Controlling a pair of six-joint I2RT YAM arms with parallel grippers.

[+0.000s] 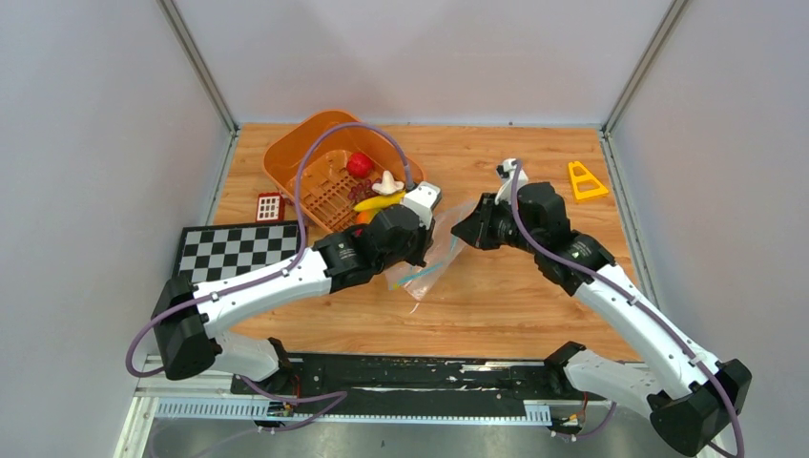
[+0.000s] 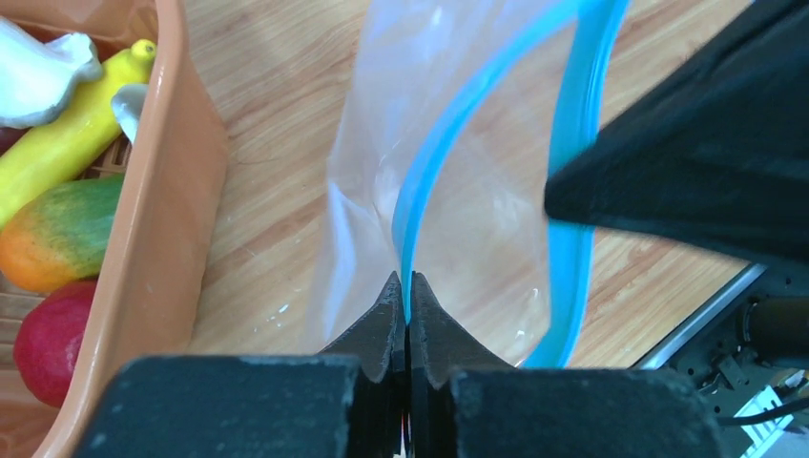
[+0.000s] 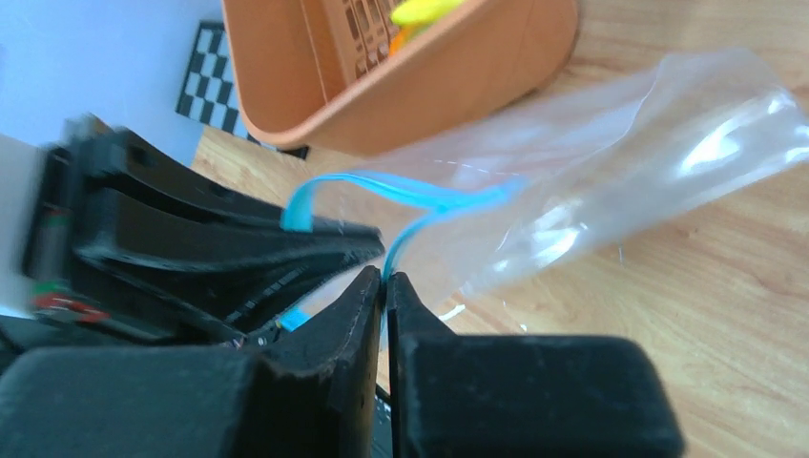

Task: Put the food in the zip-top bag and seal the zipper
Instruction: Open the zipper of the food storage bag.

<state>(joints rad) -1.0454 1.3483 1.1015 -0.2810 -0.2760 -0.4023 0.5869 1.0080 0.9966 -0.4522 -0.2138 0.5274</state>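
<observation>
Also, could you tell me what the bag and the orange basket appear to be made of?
The bag: thin clear plastic film, glossy; it creases and the table shows through. Its blue strip: thicker, opaque plastic, probably. The basket: rigid moulded plastic, smooth with a slight sheen, judging by its even orange wall.

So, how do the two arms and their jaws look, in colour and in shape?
The left arm and the right arm look the same. Each has white, rounded link shells, black joint housings and a black base. A lilac cable runs in loose loops along each arm, from base to wrist. The jaws are matte black wedges that taper to thin tips. No lettering or markings can be read.
</observation>
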